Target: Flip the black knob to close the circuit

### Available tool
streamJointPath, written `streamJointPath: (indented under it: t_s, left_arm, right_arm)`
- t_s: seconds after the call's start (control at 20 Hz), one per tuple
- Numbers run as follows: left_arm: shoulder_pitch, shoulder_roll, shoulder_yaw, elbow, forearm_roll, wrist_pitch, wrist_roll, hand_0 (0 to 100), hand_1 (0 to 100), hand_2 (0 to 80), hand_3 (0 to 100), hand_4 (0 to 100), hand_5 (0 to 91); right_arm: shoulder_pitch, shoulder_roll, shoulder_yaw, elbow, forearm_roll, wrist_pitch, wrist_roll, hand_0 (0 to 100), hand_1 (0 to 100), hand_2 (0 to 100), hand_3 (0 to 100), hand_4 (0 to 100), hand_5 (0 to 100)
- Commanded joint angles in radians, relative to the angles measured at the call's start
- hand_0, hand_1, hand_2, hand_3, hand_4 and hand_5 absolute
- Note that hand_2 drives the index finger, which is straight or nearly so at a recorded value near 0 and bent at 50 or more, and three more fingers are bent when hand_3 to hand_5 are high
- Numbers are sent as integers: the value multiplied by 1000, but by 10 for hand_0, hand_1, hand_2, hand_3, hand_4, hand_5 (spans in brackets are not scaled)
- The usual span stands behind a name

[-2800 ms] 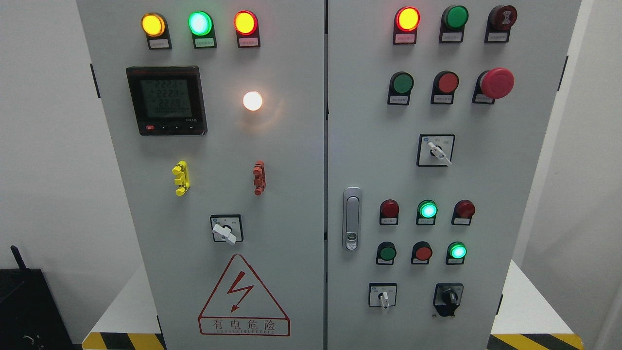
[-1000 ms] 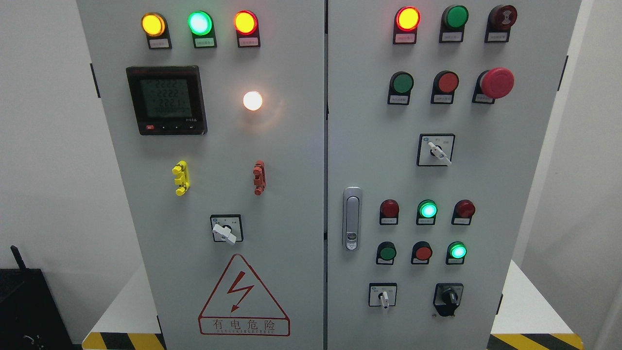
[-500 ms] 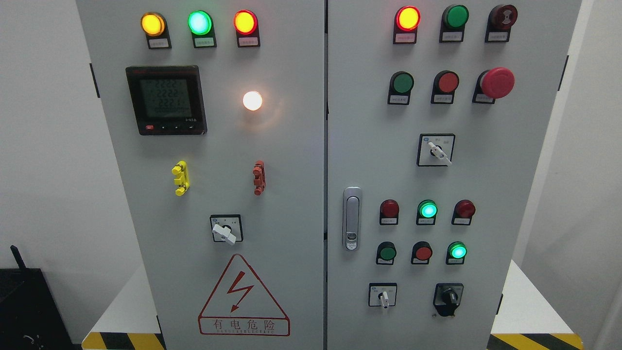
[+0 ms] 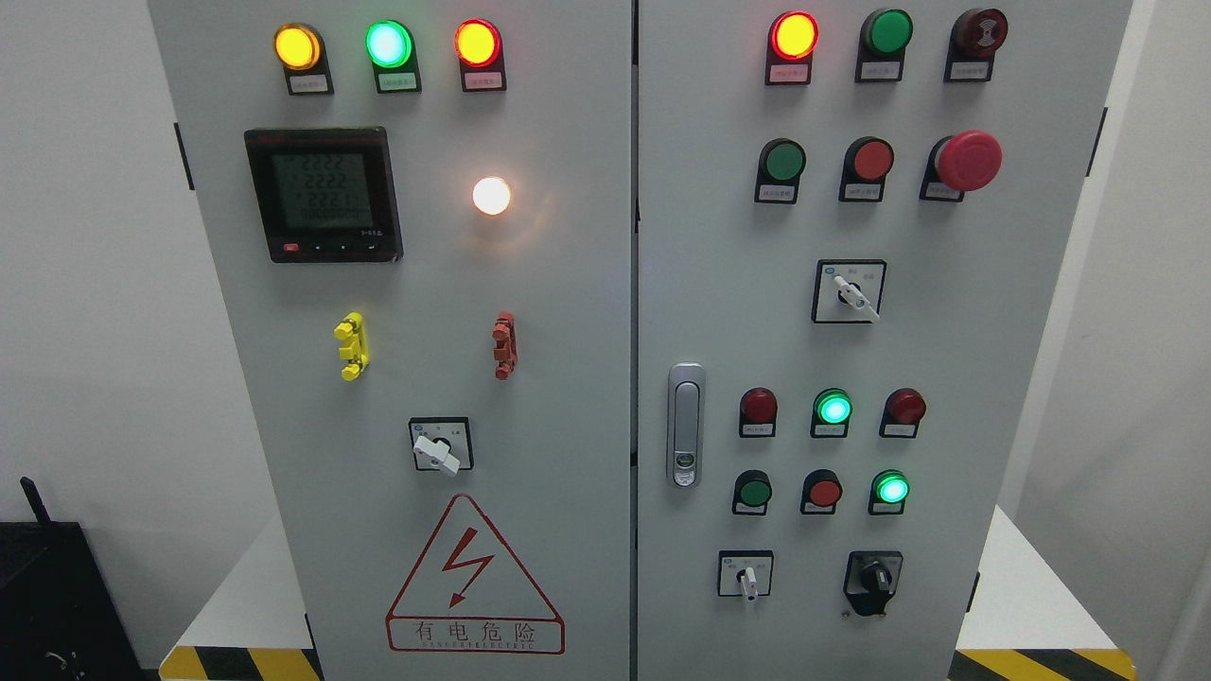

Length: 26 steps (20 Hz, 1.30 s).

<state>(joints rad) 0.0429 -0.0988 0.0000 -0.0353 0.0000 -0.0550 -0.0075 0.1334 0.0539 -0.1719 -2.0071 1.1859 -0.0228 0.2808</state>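
Black knob [image 4: 872,577] at cabinet's [image 4: 568,284] 5 o'clock corner, pointer near 12; no robot hand visible, finger state can't tell.

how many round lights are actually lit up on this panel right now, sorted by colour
Yellow lit: 1, top left
Green lit: 3, top left, right door and
Red lit: 2, left door, right door
White lit: 1
Total: 7
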Motion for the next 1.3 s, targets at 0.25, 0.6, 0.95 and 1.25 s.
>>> streamJointPath:
  t_s: [0.25,0.6,0.95,1.25]
  left_arm:
    - [0,-1,11,0,8,0,0,0,0,0,49,27,0]
    - [0,-1,11,0,8,0,0,0,0,0,50,25,0]
    - [0,1,11,0,8,0,0,0,0,0,49,26,0]
    - [0,1,11,0,8,0,0,0,0,0,49,25,0]
  right_arm:
    - [-161,-17,126,-35,288,133,92,0,0,860,1000,834,843]
    - [-233,-17,161,54,288,205,90,0,0,876,1000,836,841]
    - [-276,-17,160,146,288,225,80,0,0,882,1000,836,841]
    - [-316,-31,146,217,274,234,75,0,0,884,1000,833,842]
